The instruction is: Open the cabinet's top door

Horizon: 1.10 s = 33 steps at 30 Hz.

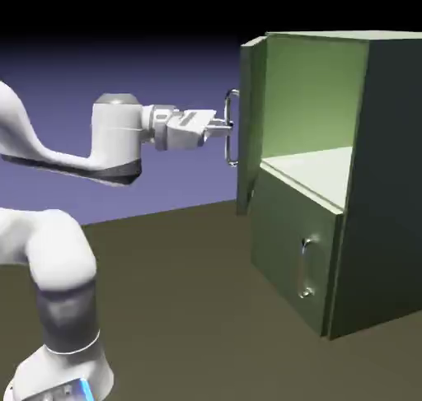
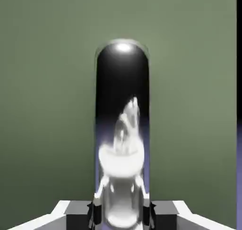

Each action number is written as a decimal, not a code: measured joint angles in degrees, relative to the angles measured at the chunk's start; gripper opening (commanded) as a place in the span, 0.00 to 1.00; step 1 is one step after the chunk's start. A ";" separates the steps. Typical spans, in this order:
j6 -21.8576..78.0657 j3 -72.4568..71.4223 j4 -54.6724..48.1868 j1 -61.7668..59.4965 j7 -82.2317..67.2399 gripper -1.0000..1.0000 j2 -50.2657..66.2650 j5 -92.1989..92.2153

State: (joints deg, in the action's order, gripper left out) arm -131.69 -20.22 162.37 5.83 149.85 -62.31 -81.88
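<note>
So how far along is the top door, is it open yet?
Mostly done: the top door stands swung well out from the cabinet, baring the pale green interior above the shut lower door. In hand: the gripper is shut on the door's silver handle. Left: perhaps swing it a little wider, then let go.

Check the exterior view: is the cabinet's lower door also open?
No. The lower door sits flush and closed, while the top door is swung outward.

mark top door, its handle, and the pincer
top door [image 1: 250, 119]: exterior view, open panel's inner face.
handle [image 2: 122, 130]: hand view, bar's middle.
pincer [image 1: 224, 128]: exterior view, between its tips at the bar.
</note>
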 measured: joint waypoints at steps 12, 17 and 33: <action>29.28 -24.14 -11.32 -1.34 -3.34 0.00 5.85 25.80; 40.95 -34.52 -20.47 -8.00 -2.98 0.00 10.44 32.72; 67.37 -62.71 -51.53 -40.43 -5.70 0.00 12.76 45.61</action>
State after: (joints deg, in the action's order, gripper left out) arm -64.32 -82.93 110.83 -34.60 144.16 -49.56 -36.26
